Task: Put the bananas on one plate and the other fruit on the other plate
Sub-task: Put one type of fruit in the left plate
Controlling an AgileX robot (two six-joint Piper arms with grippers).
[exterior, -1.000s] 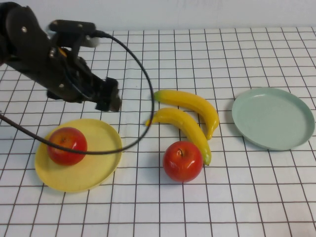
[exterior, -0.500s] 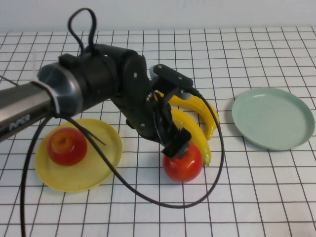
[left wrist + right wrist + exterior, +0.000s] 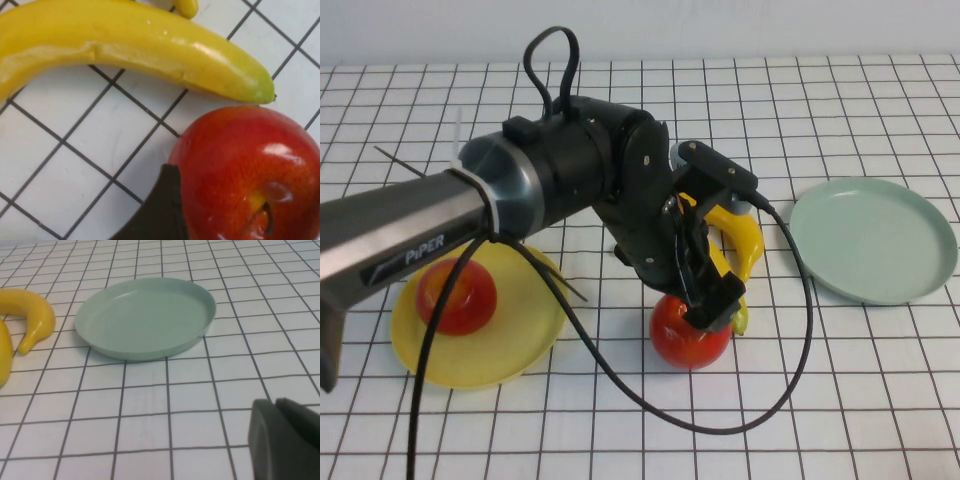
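One red apple [image 3: 455, 295] lies on the yellow plate [image 3: 520, 345] at the left. The other apple [image 3: 688, 338] rests on the table mid-front, against the near banana's green tip [image 3: 741, 318]. My left gripper [image 3: 712, 308] is open, low over this apple; one dark finger [image 3: 155, 210] stands beside the apple [image 3: 250, 165], the other is out of frame. The two bananas [image 3: 742, 240] lie behind it, mostly hidden by the arm; one banana [image 3: 135, 50] shows almost whole from the left wrist. The green plate [image 3: 873, 240] is bare. My right gripper [image 3: 286, 440] is shut, near the green plate [image 3: 145, 315].
The left arm's black cable [image 3: 790, 350] loops over the table in front of and to the right of the loose apple. A white wall runs along the back edge of the gridded tabletop [image 3: 880, 400].
My left arm has swung right from above the yellow plate and come down over the loose apple, still open. The fruit and plates have not moved.
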